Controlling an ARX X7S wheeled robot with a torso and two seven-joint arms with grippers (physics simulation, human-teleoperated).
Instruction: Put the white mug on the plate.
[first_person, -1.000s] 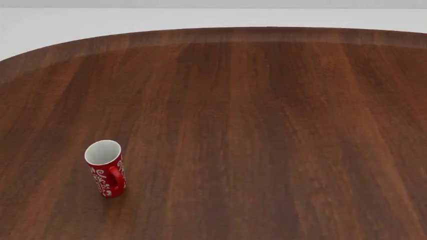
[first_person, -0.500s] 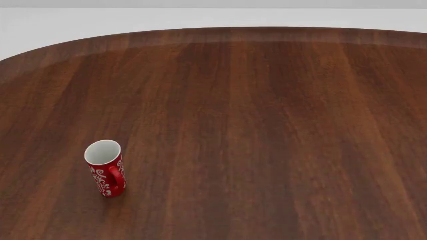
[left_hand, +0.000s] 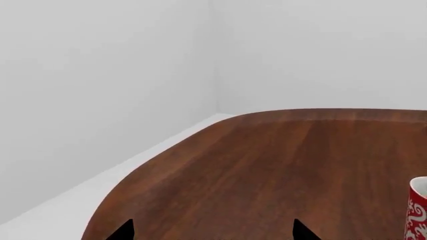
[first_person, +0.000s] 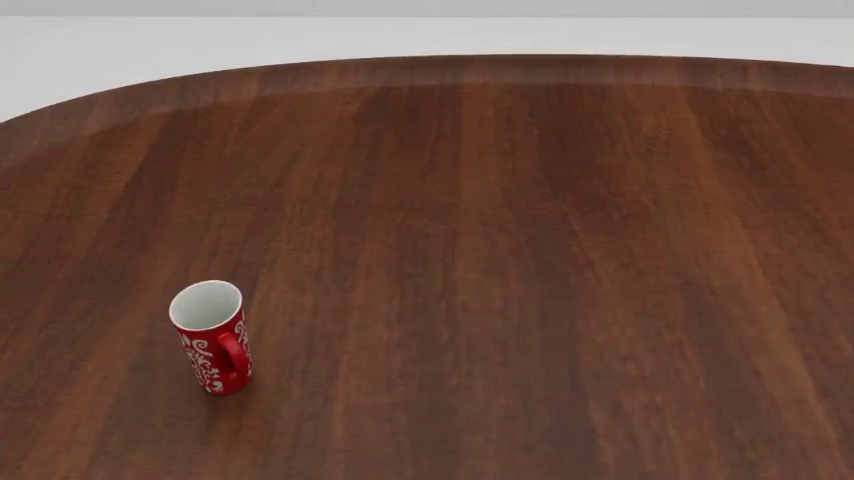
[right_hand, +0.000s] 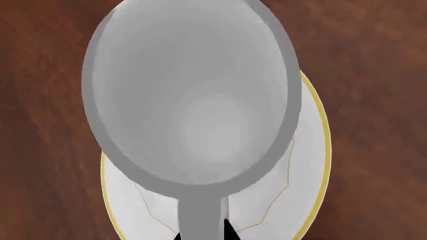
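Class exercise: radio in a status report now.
Left gripper open, empty. White mug directly above plate, right gripper state unclear. Red mug standing apart, nothing blocking.

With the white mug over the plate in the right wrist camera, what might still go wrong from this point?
Judging cautiously:
1. In the right wrist view the white mug hides most of the plate; whether it already rests there is unclear, so an early release might tip it.
2. The plate shows mostly to one side, so the mug may land off-centre.
3. The head view shows only the red mug and the table, so there is no second check.
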